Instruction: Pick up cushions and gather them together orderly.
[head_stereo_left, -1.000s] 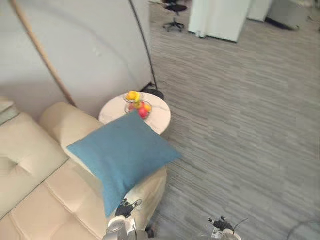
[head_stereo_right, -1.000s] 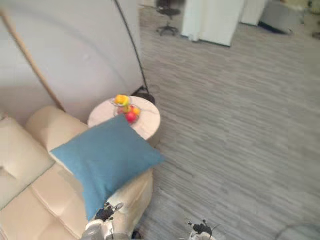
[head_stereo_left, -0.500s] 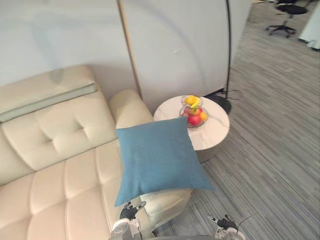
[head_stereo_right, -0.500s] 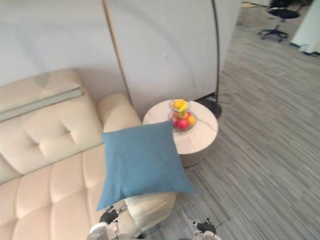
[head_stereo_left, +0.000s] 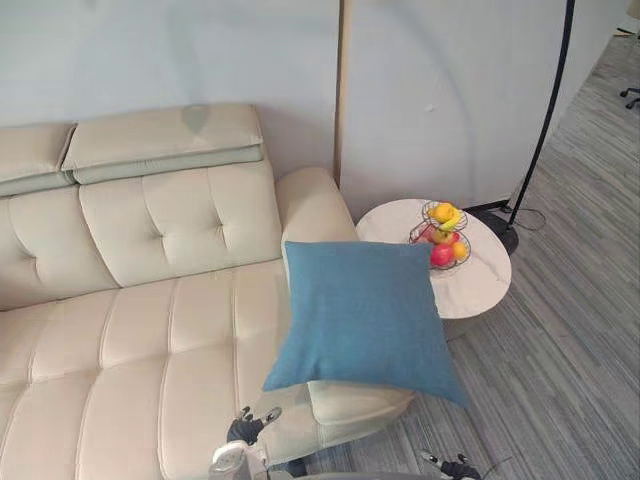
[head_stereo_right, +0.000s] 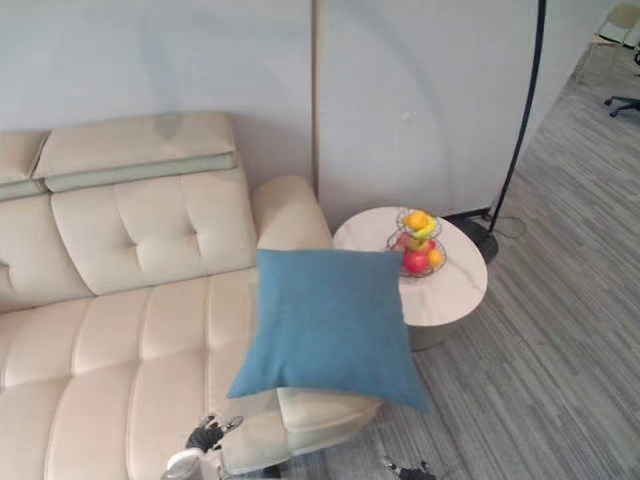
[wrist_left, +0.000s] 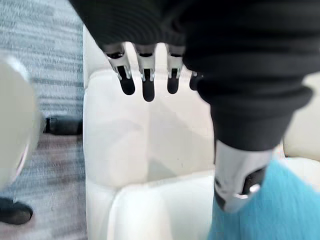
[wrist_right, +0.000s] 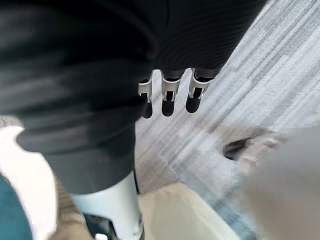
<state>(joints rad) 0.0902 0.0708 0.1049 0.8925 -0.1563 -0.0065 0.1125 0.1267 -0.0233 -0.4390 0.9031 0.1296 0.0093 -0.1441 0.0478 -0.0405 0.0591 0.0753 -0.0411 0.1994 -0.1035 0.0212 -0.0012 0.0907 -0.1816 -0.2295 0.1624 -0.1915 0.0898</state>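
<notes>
The cream sofa (head_stereo_left: 150, 330) is my landmark: a long tufted piece with raised headrests, standing against the pale wall. Grey striped carpet (head_stereo_left: 570, 350) runs out from the sofa's armrest end and along its front edge. The blue cushion (head_stereo_left: 365, 315), the one I am meant to gather, lies flat over the armrest end of the sofa's seat. One of its corners reaches out past the sofa's front edge, over the carpet. A round side table (head_stereo_left: 480, 285) stands just beside the sofa's armrest. A floor lamp (head_stereo_left: 545, 110) with a thin dark curved pole rises beyond the table, farther from the sofa. On the table top, near the middle, sits a wire fruit basket (head_stereo_left: 442, 235) with red and yellow fruit in it. My left hand (wrist_left: 147, 80) hangs over the sofa's front corner near the cushion, its fingers straight and apart, holding nothing. My right hand (wrist_right: 168, 95) hangs off the sofa over the carpet, its fingers loose and likewise empty.
</notes>
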